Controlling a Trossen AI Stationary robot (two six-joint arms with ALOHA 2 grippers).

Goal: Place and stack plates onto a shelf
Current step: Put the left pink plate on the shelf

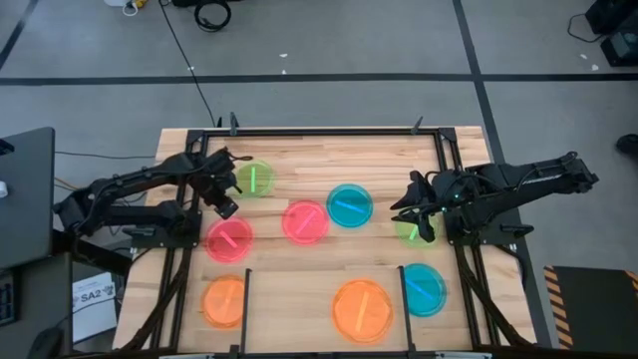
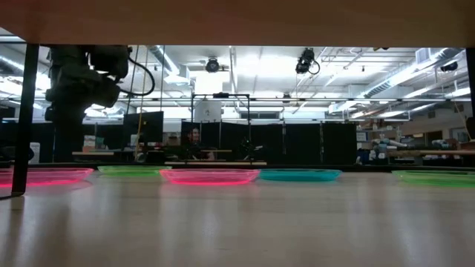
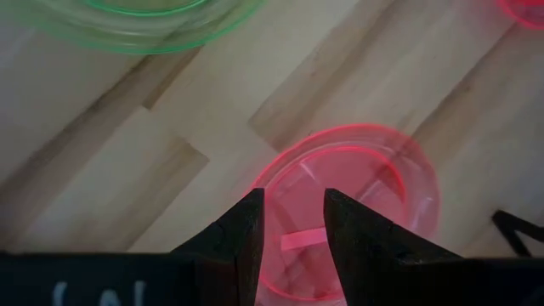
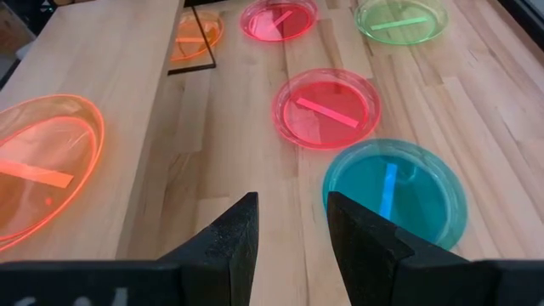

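Eight neon plates lie flat, one orange one on the shelf and the rest on the wooden table: green (image 1: 254,179), cyan (image 1: 349,204), pink (image 1: 305,221), pink (image 1: 229,239), orange (image 1: 225,301), orange (image 1: 362,309), cyan (image 1: 423,289), and a green one (image 1: 411,231) partly under the right arm. My left gripper (image 3: 293,225) is open and low over the far rim of the left pink plate (image 3: 357,200), with no contact showing. My right gripper (image 4: 289,225) is open above the table and points toward the cyan plate (image 4: 395,191). The shelf's thin black rods (image 1: 245,309) stand at the near edge.
Black arm rails (image 1: 179,289) run along both table sides. A second thin rod (image 1: 404,304) stands between the near orange and cyan plates. Bare wood (image 1: 299,274) lies between the middle plates and the near row. A person (image 2: 194,137) sits far behind the table.
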